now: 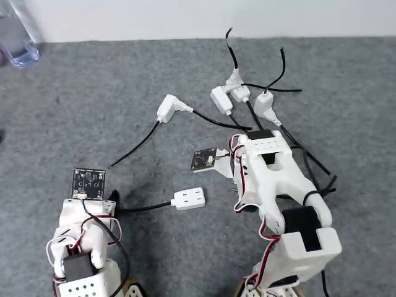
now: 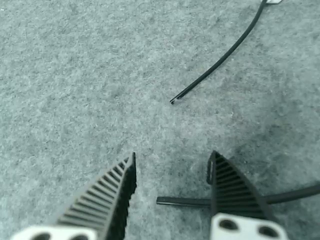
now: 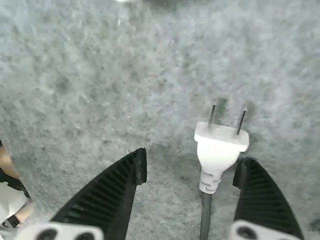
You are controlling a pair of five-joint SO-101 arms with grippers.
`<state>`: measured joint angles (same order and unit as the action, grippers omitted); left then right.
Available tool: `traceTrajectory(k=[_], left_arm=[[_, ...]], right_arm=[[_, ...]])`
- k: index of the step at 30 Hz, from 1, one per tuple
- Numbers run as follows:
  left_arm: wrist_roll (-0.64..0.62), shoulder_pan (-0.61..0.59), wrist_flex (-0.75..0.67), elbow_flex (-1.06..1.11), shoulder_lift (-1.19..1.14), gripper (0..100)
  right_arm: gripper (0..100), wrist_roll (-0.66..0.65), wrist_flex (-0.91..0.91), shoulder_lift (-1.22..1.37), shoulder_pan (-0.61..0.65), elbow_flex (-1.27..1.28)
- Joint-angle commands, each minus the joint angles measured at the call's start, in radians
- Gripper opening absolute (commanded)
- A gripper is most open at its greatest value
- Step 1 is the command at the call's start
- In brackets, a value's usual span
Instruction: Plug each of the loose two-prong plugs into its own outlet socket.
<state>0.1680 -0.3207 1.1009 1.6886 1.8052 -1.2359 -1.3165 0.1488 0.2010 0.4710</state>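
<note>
A white two-prong plug lies on the grey carpet, prongs pointing away, between the fingers of my open right gripper and closer to one finger; neither finger touches it. In the high view the right arm covers that spot. My left gripper is open over bare carpet, with a black cable running under one fingertip. The white outlet socket lies between the arms, its cable leading to the left arm. Other white plugs lie farther back.
Black cables cross the carpet behind and beside the right arm. A loose cable end lies ahead of the left gripper. A clear bottle stands at the far left corner. A white wall edges the carpet at the back.
</note>
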Motion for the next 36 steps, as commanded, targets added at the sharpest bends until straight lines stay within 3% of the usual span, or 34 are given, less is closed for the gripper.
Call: traceTrajectory(k=[1, 10, 14, 36], left_arm=[[0.006, 0.000, -0.017, -0.005, 0.012, 22], [0.006, 0.000, -0.017, -0.005, 0.012, 22], [0.006, 0.000, -0.015, -0.005, 0.012, 22], [0.006, 0.000, -0.005, -0.005, 0.012, 22]], right_arm=[[27.7, -0.020, -0.004, -0.012, 0.001, 0.002], [23.8, -0.009, 0.024, -0.012, 0.053, 0.005], [25.1, 0.063, 0.062, -0.012, 0.087, -0.015], [24.8, 0.064, 0.200, -0.002, 0.081, 0.054]])
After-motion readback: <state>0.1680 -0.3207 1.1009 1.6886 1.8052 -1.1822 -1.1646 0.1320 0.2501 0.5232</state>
